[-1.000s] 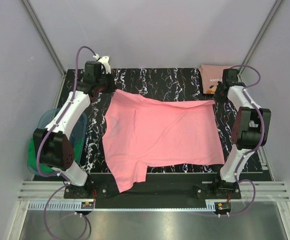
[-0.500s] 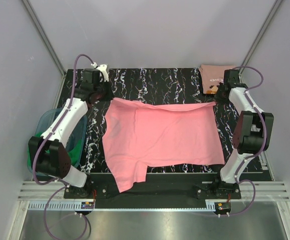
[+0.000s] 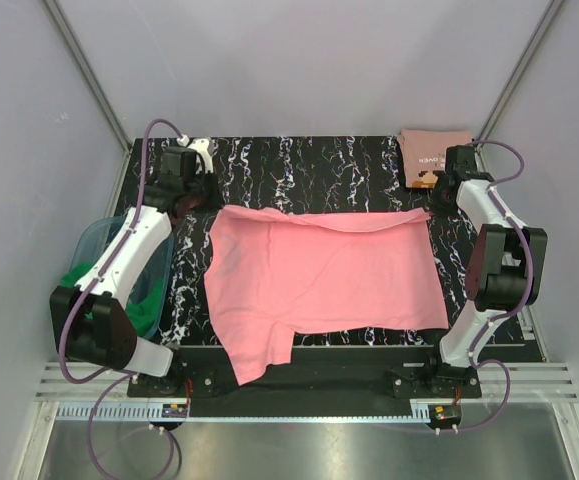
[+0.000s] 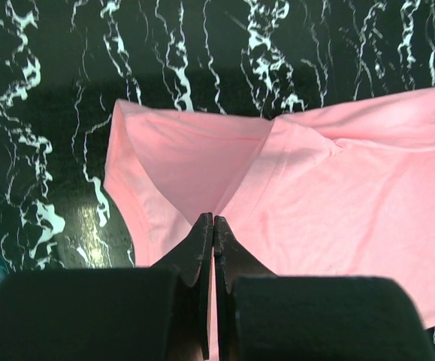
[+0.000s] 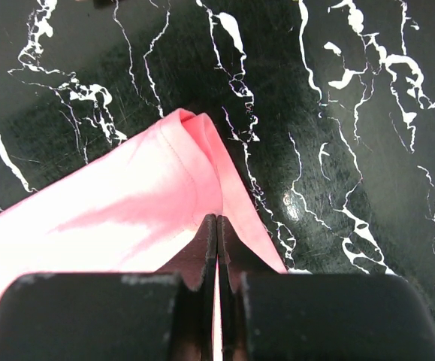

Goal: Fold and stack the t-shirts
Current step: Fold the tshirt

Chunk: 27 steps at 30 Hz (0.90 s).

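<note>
The bright pink t-shirt (image 3: pixel 319 275) lies spread across the middle of the black marbled table, one sleeve hanging toward the near edge. My left gripper (image 3: pixel 212 203) is shut on its far left corner (image 4: pixel 164 162), the cloth pinched between the fingers (image 4: pixel 202 248). My right gripper (image 3: pixel 431 205) is shut on the far right corner (image 5: pixel 194 150), the hem rising into its fingers (image 5: pixel 206 241). The far edge between them is held just off the table. The salmon t-shirt (image 3: pixel 427 155) with white lettering lies folded at the far right corner, behind the right wrist.
A teal bin (image 3: pixel 104 265) holding green cloth (image 3: pixel 79 290) stands off the table's left edge beside the left arm. Grey walls close in the cell on three sides. The table (image 3: pixel 309 165) shows a bare strip beyond the pink shirt.
Both grippers have carried the pink shirt's far edge a little toward the arm bases. The left arm has drawn back slightly.
</note>
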Tool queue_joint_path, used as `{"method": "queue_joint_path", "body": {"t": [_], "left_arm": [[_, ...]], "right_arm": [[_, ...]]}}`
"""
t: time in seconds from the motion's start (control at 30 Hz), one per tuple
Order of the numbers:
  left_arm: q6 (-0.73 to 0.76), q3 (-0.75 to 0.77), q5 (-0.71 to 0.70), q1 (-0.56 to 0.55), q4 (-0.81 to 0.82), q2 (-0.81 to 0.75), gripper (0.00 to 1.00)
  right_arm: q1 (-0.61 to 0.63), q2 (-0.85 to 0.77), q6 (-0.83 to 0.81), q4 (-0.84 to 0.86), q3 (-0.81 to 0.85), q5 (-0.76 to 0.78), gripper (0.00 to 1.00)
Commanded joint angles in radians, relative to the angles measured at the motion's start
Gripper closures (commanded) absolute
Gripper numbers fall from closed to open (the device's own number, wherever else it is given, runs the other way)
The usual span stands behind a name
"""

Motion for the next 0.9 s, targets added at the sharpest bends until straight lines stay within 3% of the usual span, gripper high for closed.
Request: {"method": "queue_joint_path", "body": {"t": [0.0,0.37,0.87], "left_arm": [[-0.023,-0.029,-0.012,-0.003,0.01,-0.058,1.0],[-0.076,-0.15,0.005,-0.041,0.023,-0.143,1.0],[-0.059,-0.205,-0.033,-0.041,-0.013,-0.183,1.0]], "right_arm": [[-0.006,-0.053,0.009,0.005,-0.01,0.022,1.0],[-0.014,-0.037,0.017,0.004,-0.007,0.025,1.0],[-0.015,-0.046,0.015,0.011,-0.045,0.023,1.0]]}}
